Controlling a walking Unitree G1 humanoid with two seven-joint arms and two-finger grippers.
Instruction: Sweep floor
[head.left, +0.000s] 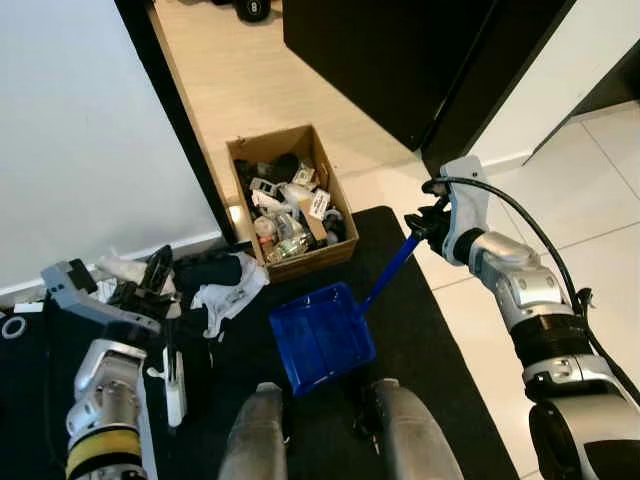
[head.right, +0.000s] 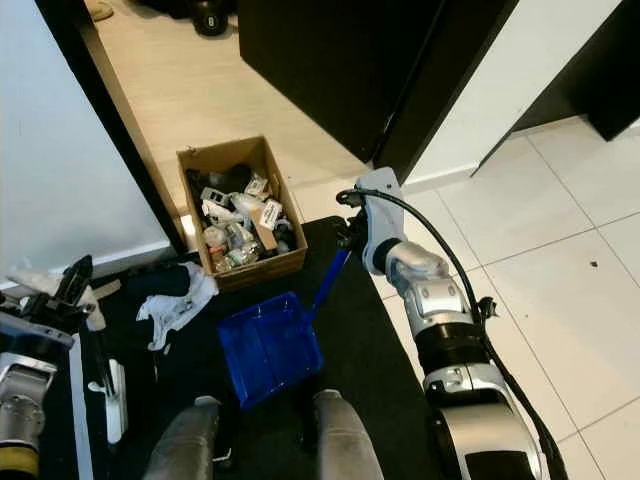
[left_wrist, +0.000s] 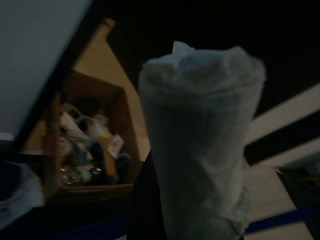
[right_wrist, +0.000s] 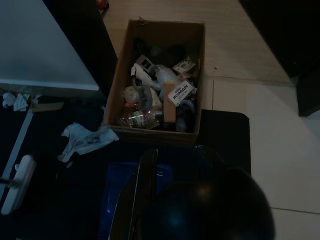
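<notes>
Looking down, you have a black mat (head.left: 440, 400) covering the floor before the robot's feet, with pale tile to its right and wood flooring beyond. Against the mat's far edge sits a cardboard box (head.left: 290, 200), open and heaped with small rubbish, so it likely serves as the dump for sweepings. Just in front of it the blue dustpan (head.left: 322, 336) lies flat on the mat, mouth towards the left, its long handle slanting up to the right gripper (head.left: 428, 222), whose jaws are closed around the handle's top; holding it high lets you steer the pan without bending. Between box and left arm a crumpled white cloth (head.left: 232, 292) lies on the mat, probably among the things to clear. Your left gripper (head.left: 158, 272) sits near the white wall; its wrist camera faces a white wrapped handle close up, and those jaws are closed around it. The handle belongs to a white-headed tool (head.left: 176, 385).
</notes>
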